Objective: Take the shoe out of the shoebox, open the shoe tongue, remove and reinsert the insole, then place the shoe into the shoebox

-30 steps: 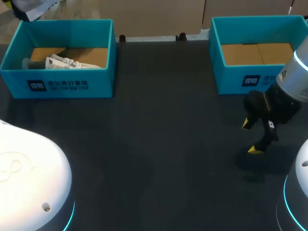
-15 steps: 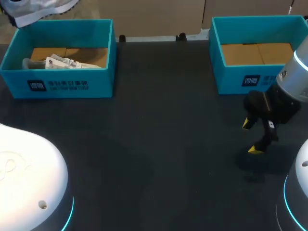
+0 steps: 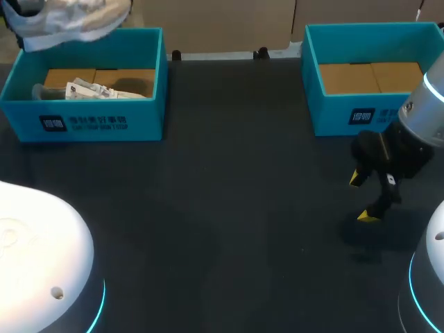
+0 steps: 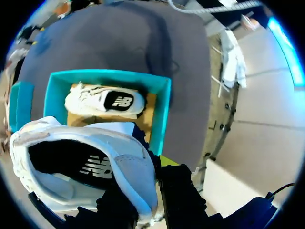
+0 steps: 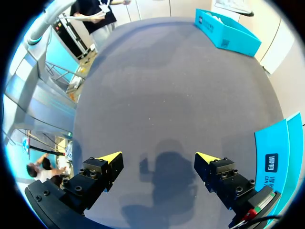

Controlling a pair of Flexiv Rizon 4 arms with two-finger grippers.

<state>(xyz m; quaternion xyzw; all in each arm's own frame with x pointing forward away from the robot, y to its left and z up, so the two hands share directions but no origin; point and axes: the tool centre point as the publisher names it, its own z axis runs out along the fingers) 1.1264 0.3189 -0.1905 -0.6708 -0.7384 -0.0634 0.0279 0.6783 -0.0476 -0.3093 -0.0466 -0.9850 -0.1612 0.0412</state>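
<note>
The white mesh sneaker (image 4: 81,162) hangs above the open teal cardboard shoebox (image 3: 83,121) at the far left, its collar clenched in my left claw (image 4: 147,191). A second white sneaker (image 4: 105,101) lies inside the box. My right claw (image 5: 157,162), fingers spread, hovers over the dark surface (image 3: 229,208).

White shoe (image 3: 75,19) above teal shoebox (image 3: 148,116)

held shoe (image 4: 81,167): showing white and pale blue-grey outside, black inside
boxed shoe (image 4: 102,101): showing white, with a black insole
left shoebox (image 3: 139,118): showing teal walls, tan floor
right shoebox (image 3: 333,111): showing teal walls, tan floor
surface (image 3: 229,208): showing dark grey
right claw (image 5: 159,157): showing black fingers, yellow tips
</note>
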